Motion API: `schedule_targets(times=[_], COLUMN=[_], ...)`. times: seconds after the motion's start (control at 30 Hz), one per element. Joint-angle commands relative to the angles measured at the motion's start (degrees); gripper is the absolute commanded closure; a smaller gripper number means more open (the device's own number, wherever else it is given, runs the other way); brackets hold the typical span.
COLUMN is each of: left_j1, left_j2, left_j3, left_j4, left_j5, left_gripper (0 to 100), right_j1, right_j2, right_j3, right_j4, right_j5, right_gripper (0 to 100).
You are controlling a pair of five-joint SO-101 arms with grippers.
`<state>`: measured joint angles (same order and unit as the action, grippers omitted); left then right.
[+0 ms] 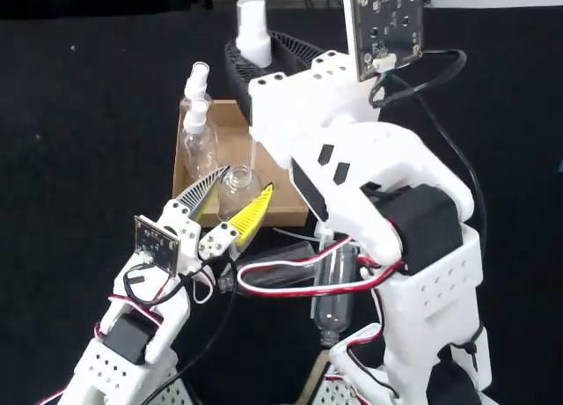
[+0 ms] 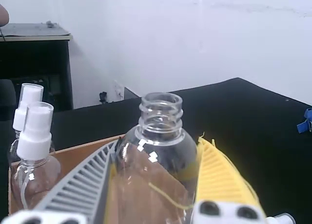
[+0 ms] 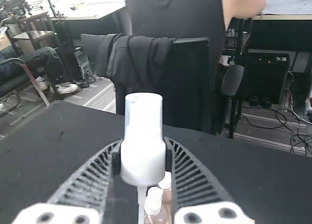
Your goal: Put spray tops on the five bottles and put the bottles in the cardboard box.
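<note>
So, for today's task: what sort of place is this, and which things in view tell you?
Probably a robotics lab or workshop in an office-like room. Two robot arms stand at a black-covered table, a chair draped with a dark jacket sits beyond it, and cables trail across the floor.

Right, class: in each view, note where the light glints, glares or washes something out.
Left wrist view: small white glints on the open bottle, bright wall behind. Right wrist view: spray top evenly lit, far desk washed out. High view: faint highlights on the capped bottles.
</note>
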<state>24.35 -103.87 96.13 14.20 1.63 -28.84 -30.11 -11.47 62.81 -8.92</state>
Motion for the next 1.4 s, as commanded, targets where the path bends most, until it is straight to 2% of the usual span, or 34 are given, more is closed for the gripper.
schedule_targets(times=[0.0, 0.1, 0.37, 0.63, 0.73, 0.87, 1.07, 1.37], left_j1=[-0.22, -0.04, -0.04, -0.04, -0.13, -0.13, -0.22, -0.40], left_j2=[-0.79, -0.79, -0.79, -0.79, -0.79, -0.79, -0.79, -0.79], left_j3=[1.19, 1.19, 1.19, 1.19, 1.19, 1.19, 1.19, 1.19], left_j4=[-1.05, -0.97, -0.97, -0.97, -0.97, -0.97, -0.97, -0.97], left_j5=[0.35, 0.35, 0.35, 0.35, 0.35, 0.35, 0.35, 0.35], left_gripper=[94, 94, 94, 94, 94, 94, 94, 94], right_j1=[-1.41, -1.41, -1.41, -1.41, -1.41, -1.49, -6.07, -6.07], right_j2=[-6.37, -10.68, -21.93, -26.68, -26.59, -25.89, -17.10, -12.88], right_j3=[2.42, 8.22, 28.79, 37.41, 37.58, 33.89, 24.92, 24.04], right_j4=[-2.99, -8.00, -29.27, -39.30, -38.42, -31.65, -22.86, -22.07], right_j5=[-0.53, -0.53, -0.53, -0.62, -0.18, 1.41, 5.89, 5.98], right_gripper=[98.7, 98.7, 98.3, 98.3, 98.3, 98.4, 98.4, 98.7])
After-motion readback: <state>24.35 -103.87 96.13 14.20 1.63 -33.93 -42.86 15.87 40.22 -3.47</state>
